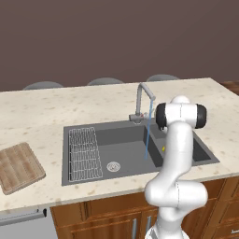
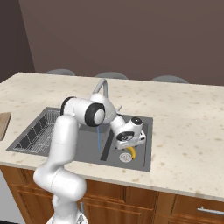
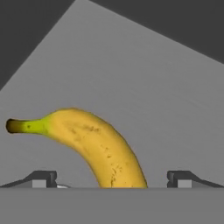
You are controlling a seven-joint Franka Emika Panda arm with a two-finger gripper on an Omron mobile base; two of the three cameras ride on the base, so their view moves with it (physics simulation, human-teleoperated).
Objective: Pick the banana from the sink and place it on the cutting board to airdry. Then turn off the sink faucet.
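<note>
The yellow banana (image 3: pixel 96 144) lies on the floor of the small basin of the dark grey sink (image 1: pixel 79 128), beside a round drain (image 2: pixel 125 158). My gripper (image 2: pixel 129 146) hangs low in that basin, just above the banana (image 2: pixel 130 152), pointing down at it. It is open: in the hand view the two fingertips (image 3: pixel 43 178) stand wide apart on either side of the fruit and do not touch it. In the left base view my arm covers most of the basin and only a sliver of banana (image 1: pixel 163 148) shows. The wooden cutting board (image 1: pixel 18 168) lies on the counter far left of the sink. The faucet (image 1: pixel 144 99) stands behind the sink.
A thin blue stream of water (image 1: pixel 148 135) falls from the faucet spout into the sink. A white wire rack (image 1: pixel 85 154) fills the left part of the large basin, which has its own drain (image 1: pixel 113 166). Speckled beige counter (image 2: pixel 188 118) surrounds the sink.
</note>
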